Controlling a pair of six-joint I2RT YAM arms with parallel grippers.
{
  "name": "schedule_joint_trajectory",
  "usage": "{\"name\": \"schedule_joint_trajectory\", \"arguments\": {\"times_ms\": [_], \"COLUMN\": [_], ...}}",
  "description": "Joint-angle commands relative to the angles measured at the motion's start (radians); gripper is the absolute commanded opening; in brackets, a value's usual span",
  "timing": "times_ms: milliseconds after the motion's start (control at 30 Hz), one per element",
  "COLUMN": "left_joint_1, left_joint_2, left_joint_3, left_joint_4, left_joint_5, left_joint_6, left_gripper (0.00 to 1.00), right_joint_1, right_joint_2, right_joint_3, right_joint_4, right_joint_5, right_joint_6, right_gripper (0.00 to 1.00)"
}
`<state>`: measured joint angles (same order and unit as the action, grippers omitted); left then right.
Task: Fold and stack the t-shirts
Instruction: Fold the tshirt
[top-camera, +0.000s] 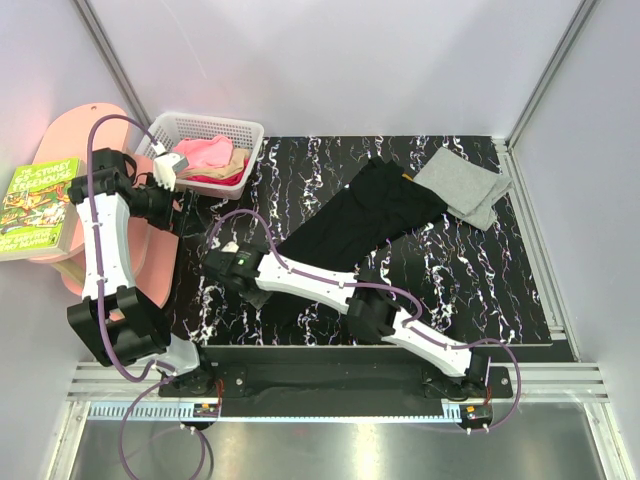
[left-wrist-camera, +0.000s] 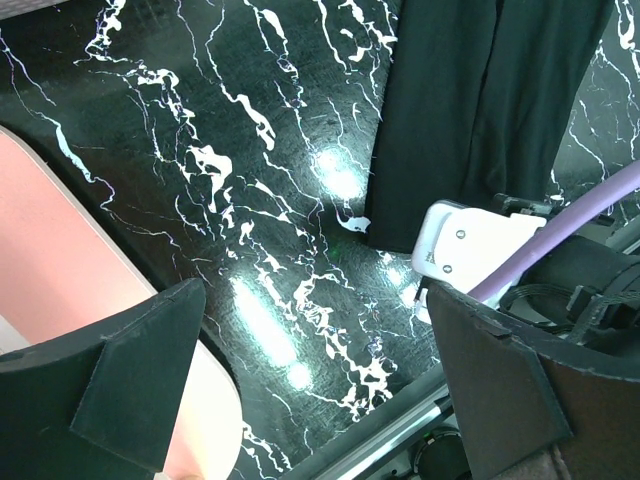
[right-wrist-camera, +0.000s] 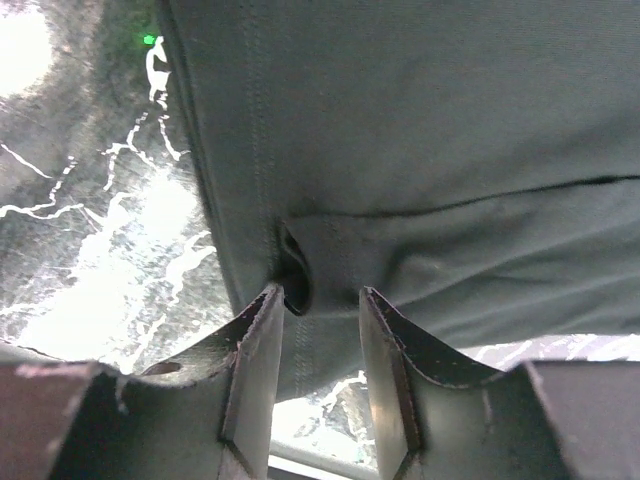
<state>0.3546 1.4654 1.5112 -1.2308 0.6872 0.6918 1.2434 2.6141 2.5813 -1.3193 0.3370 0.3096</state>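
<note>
A black t-shirt (top-camera: 360, 225) lies spread diagonally across the marbled mat. A folded light grey t-shirt (top-camera: 465, 185) rests at the back right. My right gripper (top-camera: 225, 262) is down at the black shirt's near-left hem. In the right wrist view the right gripper (right-wrist-camera: 320, 295) stands part-way open, its fingertips pressing on the black shirt (right-wrist-camera: 420, 130) with a puckered fold of hem between them. My left gripper (top-camera: 185, 212) hovers above the mat's left edge. The left gripper (left-wrist-camera: 315, 370) is wide open with nothing in it, and the black shirt (left-wrist-camera: 470, 110) lies ahead of it.
A white basket (top-camera: 250, 130) at the back left holds pink, tan and red shirts (top-camera: 205, 152). A pink board (top-camera: 150, 262) lies left of the mat, with a book (top-camera: 35, 205) on a pink stand. Grey walls enclose the workspace.
</note>
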Motion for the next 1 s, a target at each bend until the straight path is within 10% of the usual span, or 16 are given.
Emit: {"name": "schedule_joint_trajectory", "arguments": {"times_ms": [0, 300, 567, 967], "left_joint_1": [-0.005, -0.006, -0.008, -0.028], "left_joint_2": [-0.002, -0.007, -0.010, -0.008], "left_joint_3": [-0.009, -0.016, -0.029, -0.034], "left_joint_4": [0.031, 0.033, 0.034, 0.036], "left_joint_5": [-0.009, -0.009, -0.012, -0.017], "left_joint_6": [0.025, 0.028, 0.035, 0.031], "left_gripper": [0.99, 0.99, 0.99, 0.99], "right_joint_1": [0.002, -0.001, -0.013, 0.001], "right_joint_2": [0.009, 0.023, 0.046, 0.034], "right_joint_3": [0.053, 0.057, 0.077, 0.105], "right_joint_4": [0.029, 0.032, 0.035, 0.055], "right_joint_5": [-0.035, -0.030, -0.049, -0.214], "right_joint_6": [-0.009, -0.007, -0.007, -0.047], "right_gripper": [0.43, 0.38, 0.05, 0.04]}}
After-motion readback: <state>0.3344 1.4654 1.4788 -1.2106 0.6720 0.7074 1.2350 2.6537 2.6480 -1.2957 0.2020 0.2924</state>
